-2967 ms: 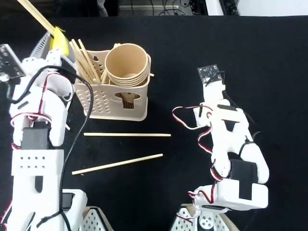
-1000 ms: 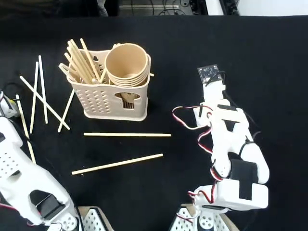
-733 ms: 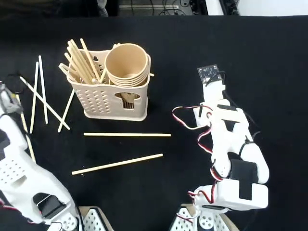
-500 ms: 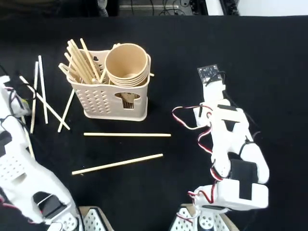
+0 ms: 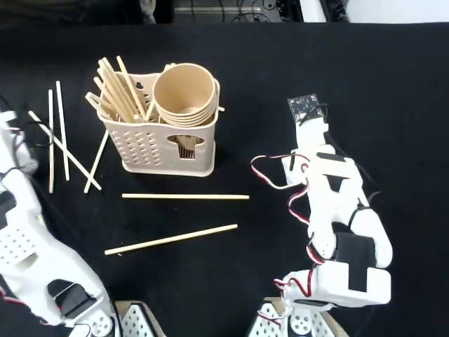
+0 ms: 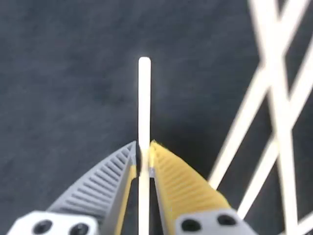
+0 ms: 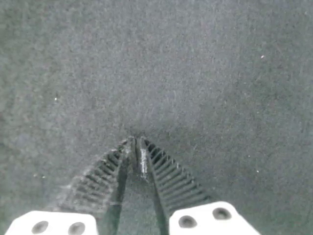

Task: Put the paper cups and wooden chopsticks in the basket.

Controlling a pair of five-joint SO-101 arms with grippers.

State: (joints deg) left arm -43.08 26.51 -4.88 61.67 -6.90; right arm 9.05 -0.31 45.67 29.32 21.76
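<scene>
High view: stacked paper cups (image 5: pixel 184 95) and pale wooden chopsticks (image 5: pixel 119 88) are standing in the basket (image 5: pixel 165 151). Loose chopsticks (image 5: pixel 62 126) are lying on the black bench (image 5: pixel 393 84) to its left.

Left wrist view: the left jaws are pinching one slim chopstick (image 6: pixel 144 98), its end jutting beyond them.

Right wrist view: the right jaws are sitting closed and empty above the bench.

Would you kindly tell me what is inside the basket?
A stack of paper cups and a bundle of chopsticks stand in the basket; its walls hide their lower ends.

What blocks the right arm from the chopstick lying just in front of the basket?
Probably nothing, so likely yes: only bare table lies between its empty, shut tool and that chopstick.
</scene>
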